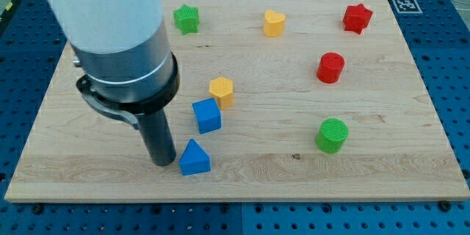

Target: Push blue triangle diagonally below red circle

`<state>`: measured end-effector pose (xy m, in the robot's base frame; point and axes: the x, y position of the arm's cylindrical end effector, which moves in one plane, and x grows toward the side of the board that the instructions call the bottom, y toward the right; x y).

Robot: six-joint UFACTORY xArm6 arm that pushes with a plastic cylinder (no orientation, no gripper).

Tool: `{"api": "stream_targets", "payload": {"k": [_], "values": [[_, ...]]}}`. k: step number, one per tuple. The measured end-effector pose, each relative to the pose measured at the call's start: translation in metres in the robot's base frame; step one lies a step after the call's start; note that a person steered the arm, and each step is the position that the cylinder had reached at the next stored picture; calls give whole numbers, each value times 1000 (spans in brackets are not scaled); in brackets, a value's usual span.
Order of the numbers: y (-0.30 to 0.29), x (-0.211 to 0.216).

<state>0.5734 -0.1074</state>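
Note:
The blue triangle [194,158] lies near the view's bottom, left of centre. My tip [163,162] rests on the board just to its left, almost touching it. The red circle [330,67] stands at the right, well above and to the right of the triangle. The rod and its grey housing hide part of the board's left side.
A blue cube [207,114] sits just above the triangle, with a yellow hexagon [221,91] above that. A green circle [332,134] lies below the red circle. A green star [186,19], a yellow heart [274,23] and a red star [358,17] line the top.

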Motion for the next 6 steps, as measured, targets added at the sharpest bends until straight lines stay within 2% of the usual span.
{"api": "stream_targets", "payload": {"k": [2, 6], "values": [[-6, 3], [59, 19]]}}
